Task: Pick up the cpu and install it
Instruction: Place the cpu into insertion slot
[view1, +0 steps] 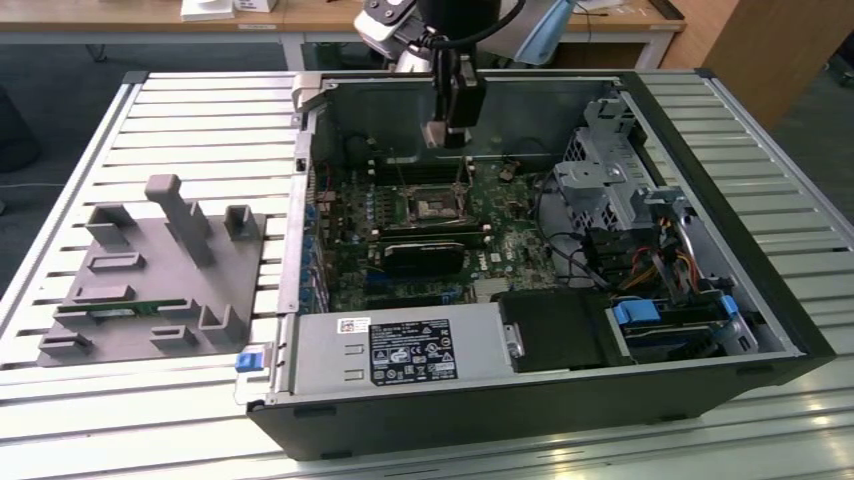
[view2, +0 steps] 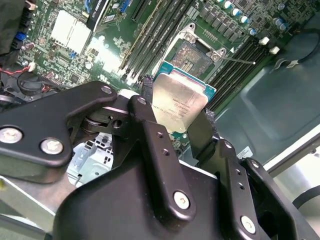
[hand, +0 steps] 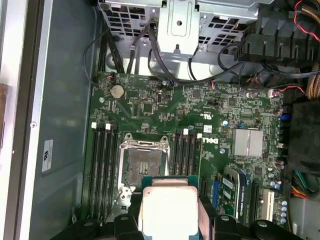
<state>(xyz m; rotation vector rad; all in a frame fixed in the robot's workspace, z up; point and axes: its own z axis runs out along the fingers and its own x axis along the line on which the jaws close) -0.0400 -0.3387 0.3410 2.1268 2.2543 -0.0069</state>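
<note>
Slatted table (view1: 200, 110), opened computer case (view1: 534, 410), gripper (view1: 449, 130) pinching cpu (view2: 177, 102) (silver top) above motherboard (hand: 165, 107)

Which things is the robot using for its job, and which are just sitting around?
For the job: pincer, shut on the cpu; open socket on the motherboard.
Just lying about: grey holder tray, green memory stick, power supply box, cables.

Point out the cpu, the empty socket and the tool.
cpu (view2: 177, 102): second wrist view, centre of its silver top.
socket (hand: 141, 166): first wrist view, middle of its bare contact field.
tool (view1: 450, 135): exterior view, between its fingertips, shut on the cpu.
</note>
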